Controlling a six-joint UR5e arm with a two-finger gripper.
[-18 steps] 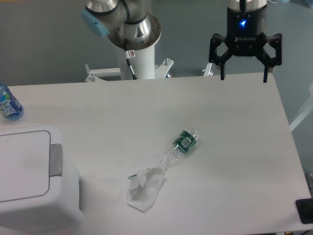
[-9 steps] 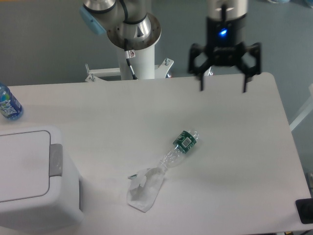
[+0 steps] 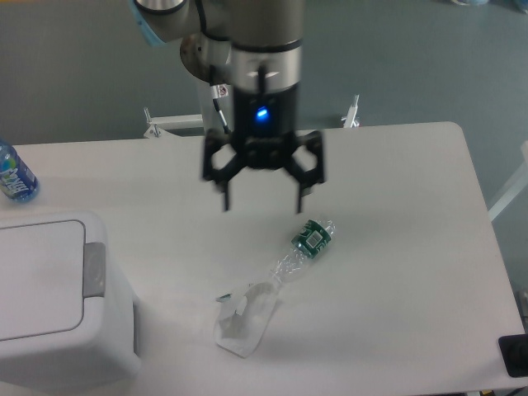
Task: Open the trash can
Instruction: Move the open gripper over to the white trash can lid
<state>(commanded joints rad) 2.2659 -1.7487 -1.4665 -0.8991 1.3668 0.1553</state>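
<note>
Trash can (image 3: 58, 297) — lid down — sits on the counter (image 3: 396, 247) well left of and below our gripper (image 3: 264, 202), whose fingers hang spread apart, holding nothing.

The tool (image 3: 263, 205) has swung left and lower, fingers spread.

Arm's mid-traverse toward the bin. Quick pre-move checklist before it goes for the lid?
1. Claw open and empty: ok.
2. Trash can lid shut, nothing on it: ok.
3. Grey push tab unobstructed: ok.
4. Claw lined up over tab: not ok, it hangs well to the tab's right.
5. Crushed bottle out of the path to the tab: ok, it lies below and right of the claw.
6. Claw height above table: cannot tell.
</note>
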